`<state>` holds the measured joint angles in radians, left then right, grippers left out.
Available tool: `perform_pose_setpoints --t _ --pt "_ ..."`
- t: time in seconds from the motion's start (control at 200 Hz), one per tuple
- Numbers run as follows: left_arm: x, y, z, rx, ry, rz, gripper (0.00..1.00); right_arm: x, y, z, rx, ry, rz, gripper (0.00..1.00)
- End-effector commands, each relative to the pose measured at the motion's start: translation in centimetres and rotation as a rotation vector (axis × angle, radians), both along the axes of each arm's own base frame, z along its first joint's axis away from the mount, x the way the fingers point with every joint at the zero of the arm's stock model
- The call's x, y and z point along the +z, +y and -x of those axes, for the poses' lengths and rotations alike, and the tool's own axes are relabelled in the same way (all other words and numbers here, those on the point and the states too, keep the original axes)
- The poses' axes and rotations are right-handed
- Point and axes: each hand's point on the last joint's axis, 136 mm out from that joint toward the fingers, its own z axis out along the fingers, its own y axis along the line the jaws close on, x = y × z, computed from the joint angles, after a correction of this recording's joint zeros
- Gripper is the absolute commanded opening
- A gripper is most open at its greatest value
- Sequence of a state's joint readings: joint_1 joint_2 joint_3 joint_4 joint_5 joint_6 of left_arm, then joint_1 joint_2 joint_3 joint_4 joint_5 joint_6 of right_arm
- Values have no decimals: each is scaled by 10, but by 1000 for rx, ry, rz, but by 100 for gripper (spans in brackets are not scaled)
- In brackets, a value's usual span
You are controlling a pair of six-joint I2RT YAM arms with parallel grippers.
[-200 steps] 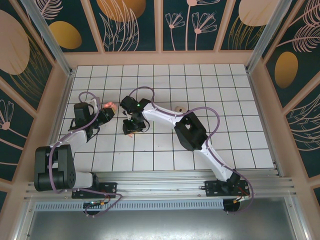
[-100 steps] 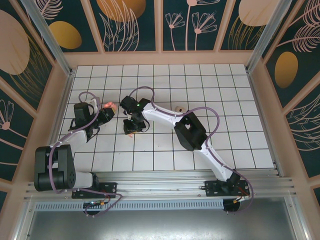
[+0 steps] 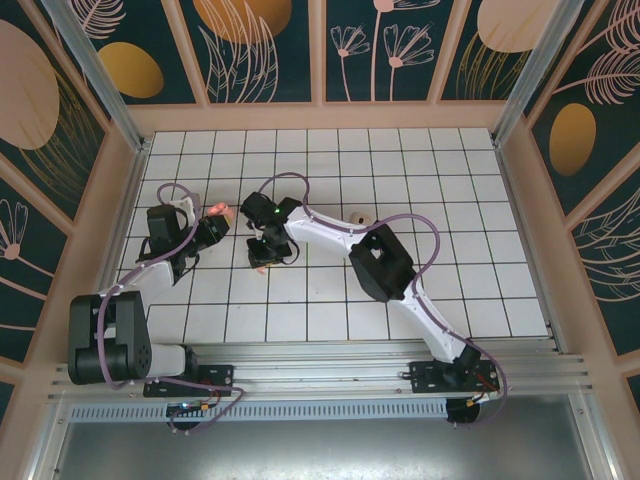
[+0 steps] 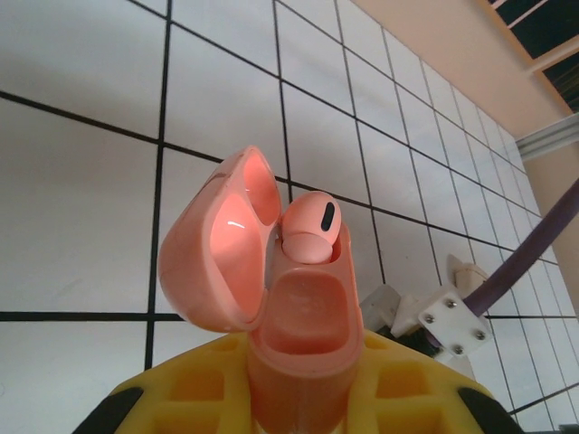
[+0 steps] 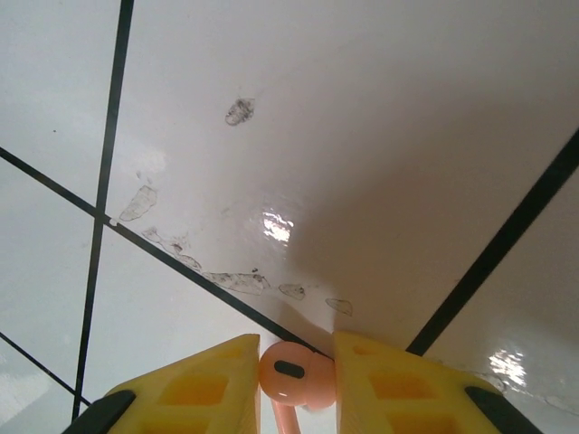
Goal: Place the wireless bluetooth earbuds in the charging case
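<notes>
The salmon-pink charging case [image 4: 303,353] stands upright between the yellow fingers [image 4: 181,398] of my left gripper [image 4: 303,402], which is shut on it. Its lid [image 4: 217,244] hangs open to the left. One pale pink earbud [image 4: 312,226] sits in the case's far slot; the near slot is hollow. My right gripper [image 5: 297,354] is closing around the second earbud [image 5: 288,375], stem pointing down, just above the tiles. In the top view the left gripper [image 3: 210,225] holds the case [image 3: 219,211] at the left, and the right gripper [image 3: 264,250] hovers about one tile to its right.
The floor is white tile with black grout [image 5: 488,262], smudged under the right gripper [image 5: 235,282]. A small pale object [image 3: 357,216] lies beside the right arm's forearm [image 3: 320,232]. Wooden walls [image 3: 130,190] bound the tiles on the left and at the back.
The right gripper has closed slightly with the earbud in it. The left gripper and case have hardly moved.
</notes>
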<state>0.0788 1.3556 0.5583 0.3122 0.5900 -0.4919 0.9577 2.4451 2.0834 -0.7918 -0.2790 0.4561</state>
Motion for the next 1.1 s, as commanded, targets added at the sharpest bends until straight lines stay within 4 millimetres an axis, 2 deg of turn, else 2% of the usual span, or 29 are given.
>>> perform_pose_setpoints --t 0.0,0.185,0.325,0.415,0.566,0.691,0.946,1.091 --pt "26 -4 -2 -34 -116 14 17 19 -4 -9 -43 -79 -23 24" --pt "44 -10 1 -37 -229 26 16 34 -14 -18 -71 -117 -83 24" --pt "62 -29 2 -72 -351 -4 15 50 -24 -26 -104 -152 -159 24" --pt "71 -46 6 -123 -423 -24 15 61 -37 -32 -133 -180 -197 24" --pt "82 -55 19 -168 -545 -36 15 76 -65 -42 -206 -255 -214 24" --pt "90 -65 34 -222 -652 -41 16 97 -78 -48 -247 -312 -290 25" --pt "83 -95 56 -364 -759 -89 16 147 -91 -53 -283 -456 -460 25" --pt "73 -109 58 -420 -751 -127 16 172 -101 -53 -320 -532 -534 25"
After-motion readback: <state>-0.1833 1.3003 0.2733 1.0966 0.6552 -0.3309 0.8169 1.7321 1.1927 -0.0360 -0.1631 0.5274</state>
